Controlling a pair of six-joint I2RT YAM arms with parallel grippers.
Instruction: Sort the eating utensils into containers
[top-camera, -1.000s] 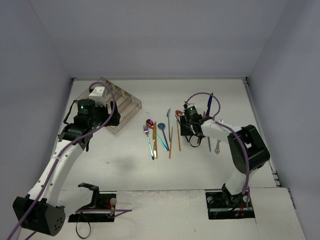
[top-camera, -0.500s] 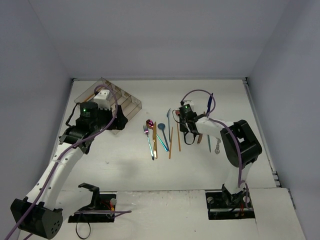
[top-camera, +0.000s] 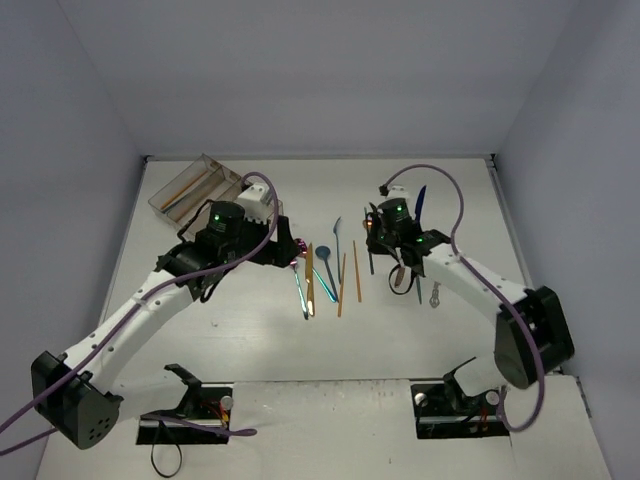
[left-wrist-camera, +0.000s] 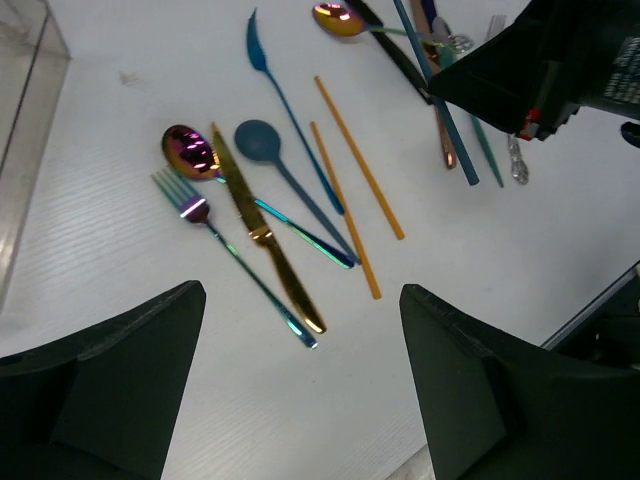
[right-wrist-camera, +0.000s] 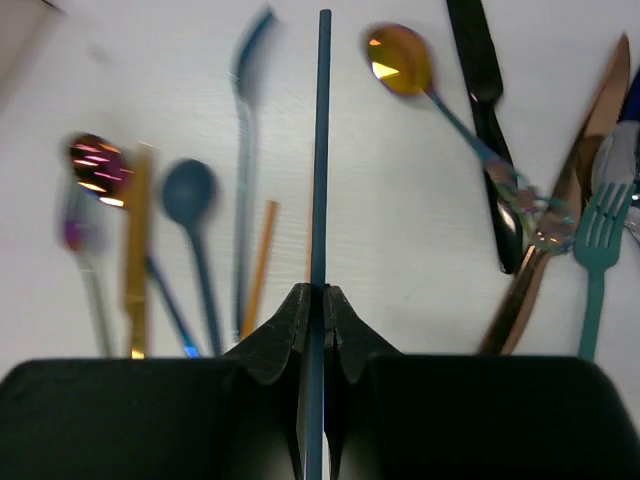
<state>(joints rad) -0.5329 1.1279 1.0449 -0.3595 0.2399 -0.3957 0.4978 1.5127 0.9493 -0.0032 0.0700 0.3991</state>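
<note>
The clear divided tray (top-camera: 190, 188) stands at the back left with a few utensils in it; its wall shows in the left wrist view (left-wrist-camera: 25, 140). My left gripper (top-camera: 284, 246) is open and empty (left-wrist-camera: 300, 370), above the table just short of an iridescent fork (left-wrist-camera: 200, 215), a gold knife (left-wrist-camera: 265, 240), a pink spoon (left-wrist-camera: 185, 150), a blue spoon (left-wrist-camera: 262, 142) and two orange chopsticks (left-wrist-camera: 345, 210). My right gripper (top-camera: 376, 240) is shut (right-wrist-camera: 322, 292) on a blue chopstick (right-wrist-camera: 322, 150), held off the table and pointing forward.
To the right lie a gold spoon (right-wrist-camera: 395, 55), a black knife (right-wrist-camera: 480, 70), a copper knife (right-wrist-camera: 590, 120) and a teal fork (right-wrist-camera: 600, 230). The right gripper's body (left-wrist-camera: 540, 70) is close to the left gripper's far side. Walls enclose the table.
My left arm has swung right from over the tray to the middle group of utensils. My right arm has shifted slightly right and back with its elbow out to the right.
</note>
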